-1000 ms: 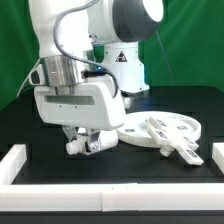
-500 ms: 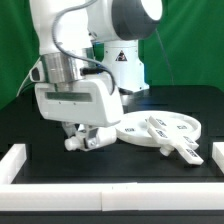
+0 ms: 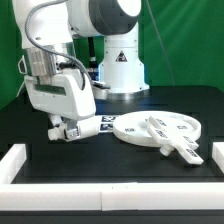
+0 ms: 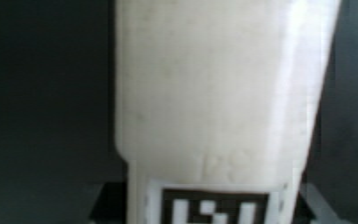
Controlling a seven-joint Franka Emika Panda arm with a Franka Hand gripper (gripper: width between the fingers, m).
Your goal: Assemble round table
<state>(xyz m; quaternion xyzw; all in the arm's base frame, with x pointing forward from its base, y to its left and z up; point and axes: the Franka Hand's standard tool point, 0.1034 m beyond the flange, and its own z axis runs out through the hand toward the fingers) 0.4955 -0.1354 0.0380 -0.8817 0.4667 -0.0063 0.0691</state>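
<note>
Toward the exterior view's left, the gripper is holding the cylinder post sideways, low over the black table, with its fingers clamped on it and a tag facing the camera. The round disc is lying just beside it to the right, with the cross base resting across it.

A thick white post fills most of the frame, close up and blurred. A black-and-white square tag sits at one end. Everything around it is dark.
</note>
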